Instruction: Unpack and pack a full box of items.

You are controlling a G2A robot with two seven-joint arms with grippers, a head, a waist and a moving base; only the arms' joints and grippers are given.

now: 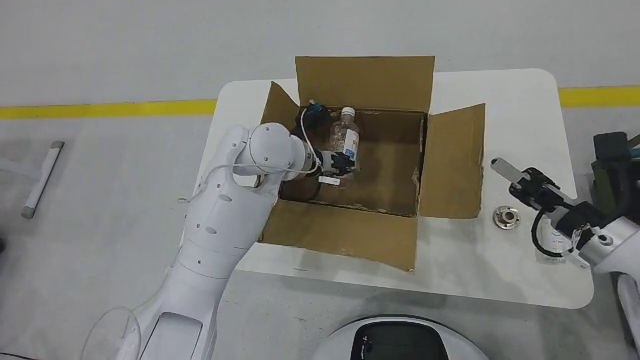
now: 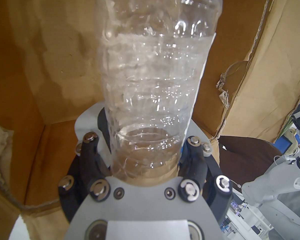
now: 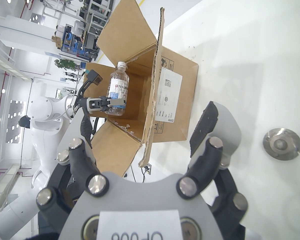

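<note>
Fingers (image 2: 90,151) of the left gripper (image 1: 337,163) are closed on the lower part of the clear bottle (image 1: 346,132), held on its side in the open cardboard box (image 1: 365,82) on the table (image 1: 500,260). The left arm reaches in over the box's side flap. The right wrist view shows the bottle's label. The right gripper's fingers (image 3: 205,126), spread and holding nothing, hang near a metal disc (image 3: 282,144).

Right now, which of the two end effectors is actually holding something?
The left end effector: it is shut on the clear plastic bottle over the open cardboard box. The right end effector is open and empty, beside the box.
</note>
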